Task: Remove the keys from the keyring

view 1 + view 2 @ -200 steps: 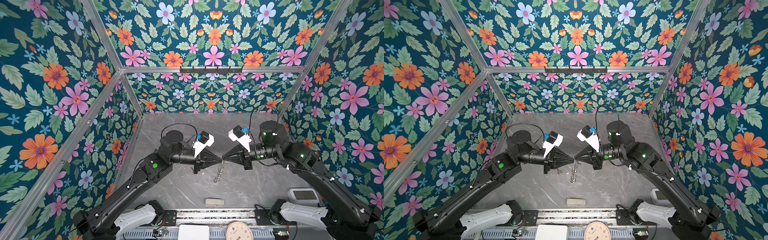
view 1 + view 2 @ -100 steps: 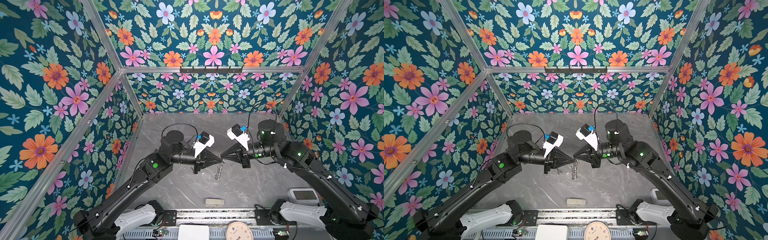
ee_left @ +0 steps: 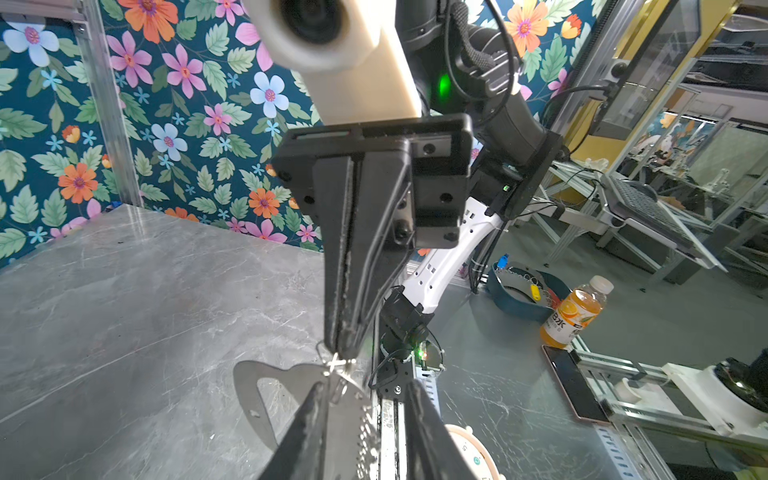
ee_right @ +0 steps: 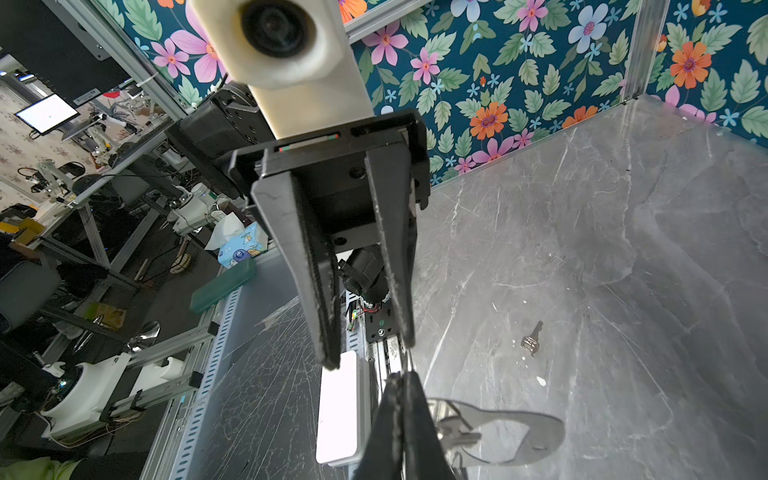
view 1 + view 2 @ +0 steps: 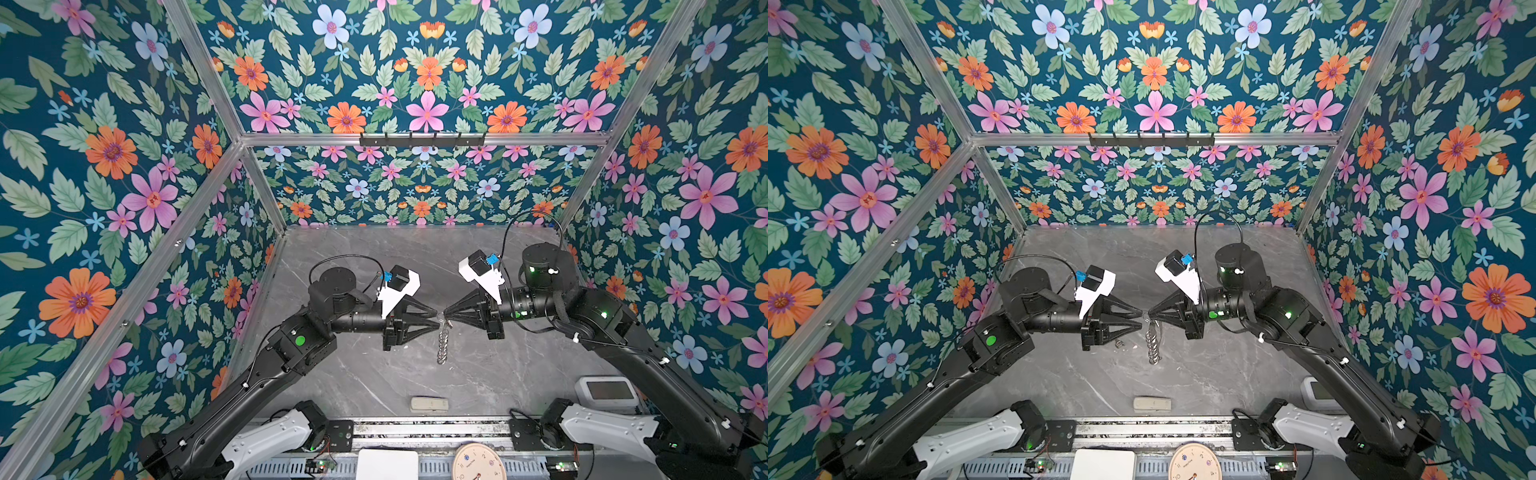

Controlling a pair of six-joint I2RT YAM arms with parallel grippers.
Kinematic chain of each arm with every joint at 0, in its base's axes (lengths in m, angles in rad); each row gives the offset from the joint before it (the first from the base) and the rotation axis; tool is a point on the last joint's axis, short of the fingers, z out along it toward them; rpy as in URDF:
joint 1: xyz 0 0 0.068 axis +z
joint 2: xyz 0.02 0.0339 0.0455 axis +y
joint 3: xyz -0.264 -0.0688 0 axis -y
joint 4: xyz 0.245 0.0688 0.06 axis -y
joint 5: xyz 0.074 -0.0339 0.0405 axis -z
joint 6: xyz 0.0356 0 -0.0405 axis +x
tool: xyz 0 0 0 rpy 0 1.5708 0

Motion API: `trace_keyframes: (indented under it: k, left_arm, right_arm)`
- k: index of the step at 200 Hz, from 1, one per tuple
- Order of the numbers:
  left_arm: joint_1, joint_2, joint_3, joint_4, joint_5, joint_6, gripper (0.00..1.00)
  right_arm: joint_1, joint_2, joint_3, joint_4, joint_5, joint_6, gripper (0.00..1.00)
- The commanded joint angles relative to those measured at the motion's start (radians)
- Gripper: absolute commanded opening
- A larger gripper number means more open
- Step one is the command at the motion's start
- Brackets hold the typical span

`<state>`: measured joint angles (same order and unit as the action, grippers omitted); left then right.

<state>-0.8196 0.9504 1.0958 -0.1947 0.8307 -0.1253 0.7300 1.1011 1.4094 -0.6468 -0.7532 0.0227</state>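
The right gripper [image 5: 445, 312] is fully closed, its tips pinching the ring end of the keyring [image 5: 442, 343]. The keyring hangs clear of the table [image 5: 374, 374], beyond the block [image 5: 429, 404] and in line with it. The chain drops straight down from the pinched ring. In the right wrist view the flat grey loop [image 4: 521, 436] of the keyring shows just beside the closed fingers [image 4: 390, 419].

The left gripper [image 5: 436, 320] faces the right gripper tip to tip, beyond the block and slightly to its left. Its jaws stand partly apart. The gap between them is empty in the right wrist view, so it holds nothing. Whether a fingertip touches the ring cannot be told.

One key [image 5: 1119, 343] lies on the table off the ring, beyond the block and to its left, below the left gripper. The right wrist view shows the same key [image 4: 531, 340] alone on the bare surface, apart from the keyring. A small silver piece near the pinched ring is too blurred to identify as the second key.

The block rests at the near edge of the table, just beside the rail [image 5: 415, 428].
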Motion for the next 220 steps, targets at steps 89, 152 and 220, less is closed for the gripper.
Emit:
trace_keyframes:
  k: [89,152,220]
  left_arm:
    - [0.005,0.036,0.007,0.068,0.102,-0.033,0.3]
    - [0.004,0.044,0.009,0.06,0.127,-0.034,0.07]
    - [0.005,0.033,0.007,0.063,0.093,-0.011,0.0]
  right_arm:
    - [0.001,-0.014,-0.008,0.056,-0.037,0.008,0.0]
    - [0.001,-0.004,0.002,0.055,0.026,0.016,0.0]
    - [0.001,0.008,0.017,0.063,0.01,0.022,0.0]
